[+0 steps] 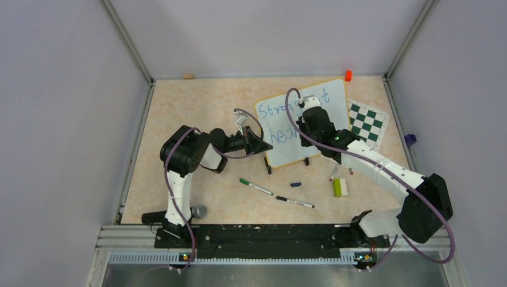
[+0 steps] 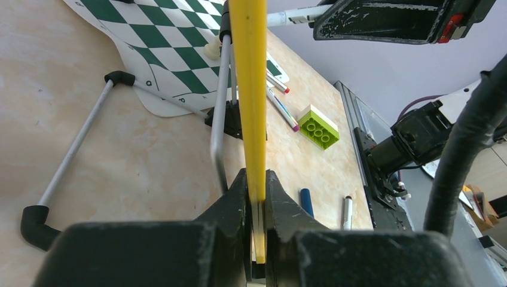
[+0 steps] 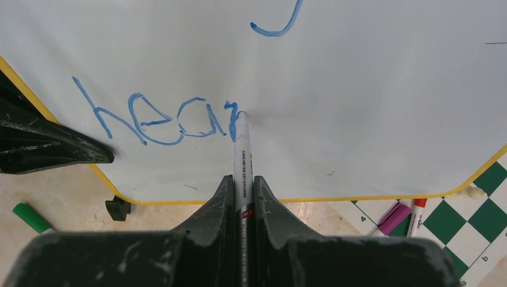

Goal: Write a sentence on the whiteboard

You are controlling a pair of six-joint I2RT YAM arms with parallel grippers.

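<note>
Our left gripper (image 2: 256, 200) pinches the whiteboard (image 2: 248, 89) by its yellow rim; our right gripper (image 3: 242, 191) clamps a marker (image 3: 242, 149), tip touching the blue sentence (image 3: 161, 119) after "hear".

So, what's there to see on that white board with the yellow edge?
The whiteboard is a smooth white rectangle with rounded corners and a thin yellow rim. It is propped at a tilt on the table on a grey wire stand with black tips. Blue handwriting runs in two lines, and the lower one reads "hear" plus a started stroke. The left claw is clamped on its side edge. The marker in the right claw touches its face.
</note>
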